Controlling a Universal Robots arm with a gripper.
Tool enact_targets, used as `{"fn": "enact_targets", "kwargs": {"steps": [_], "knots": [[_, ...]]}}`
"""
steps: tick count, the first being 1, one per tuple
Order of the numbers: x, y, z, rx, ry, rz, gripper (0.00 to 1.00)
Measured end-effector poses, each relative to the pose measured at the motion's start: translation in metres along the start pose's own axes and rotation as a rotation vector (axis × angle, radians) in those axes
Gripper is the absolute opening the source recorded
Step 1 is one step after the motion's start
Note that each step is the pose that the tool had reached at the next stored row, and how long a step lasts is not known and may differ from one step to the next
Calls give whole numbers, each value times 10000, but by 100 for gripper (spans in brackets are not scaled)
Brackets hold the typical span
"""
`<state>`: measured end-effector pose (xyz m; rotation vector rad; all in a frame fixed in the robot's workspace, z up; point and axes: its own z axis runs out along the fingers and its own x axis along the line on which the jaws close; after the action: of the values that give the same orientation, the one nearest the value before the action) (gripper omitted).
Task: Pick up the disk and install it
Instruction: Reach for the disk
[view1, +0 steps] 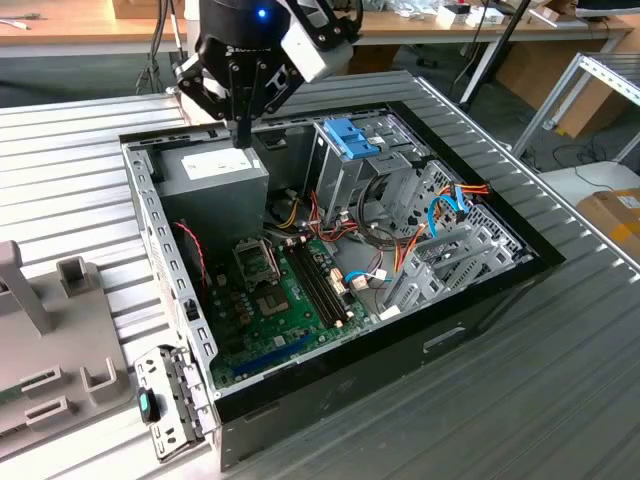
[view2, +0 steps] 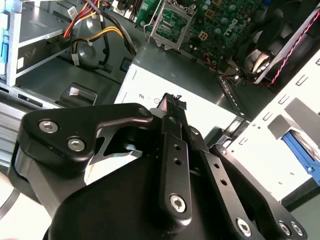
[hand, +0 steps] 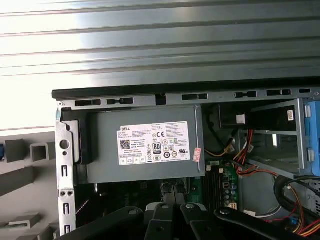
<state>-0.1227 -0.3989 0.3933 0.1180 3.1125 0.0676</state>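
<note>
Your hand (view1: 243, 138), fingers together and empty, hovers over the power supply (view1: 215, 175), while the disk (view1: 352, 137) sits in the drive cage (view1: 337, 180) beside it; loose cables (view1: 322, 212) could snag any approach.

The desk (view1: 560, 380) is ribbed bare metal with a dull silver sheen. The computer case (view1: 400, 352) has a matt black outer shell and unpainted grey sheet metal inside. Its power supply (hand: 102, 150) is matt grey metal bearing a white paper label (hand: 154, 143). The motherboard (view1: 270, 300) is glossy green. The disk (view1: 352, 138) shows bright blue plastic. The end effector (view2: 171, 102) is matt black with shiny screw heads (view2: 76, 144).
</note>
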Motion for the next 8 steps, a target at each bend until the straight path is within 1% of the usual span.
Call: {"fn": "enact_targets", "kwargs": {"steps": [5, 8], "knots": [[21, -2, 0, 0, 0, 0, 11], [60, -5, -1, -1, 0, 0, 11]]}}
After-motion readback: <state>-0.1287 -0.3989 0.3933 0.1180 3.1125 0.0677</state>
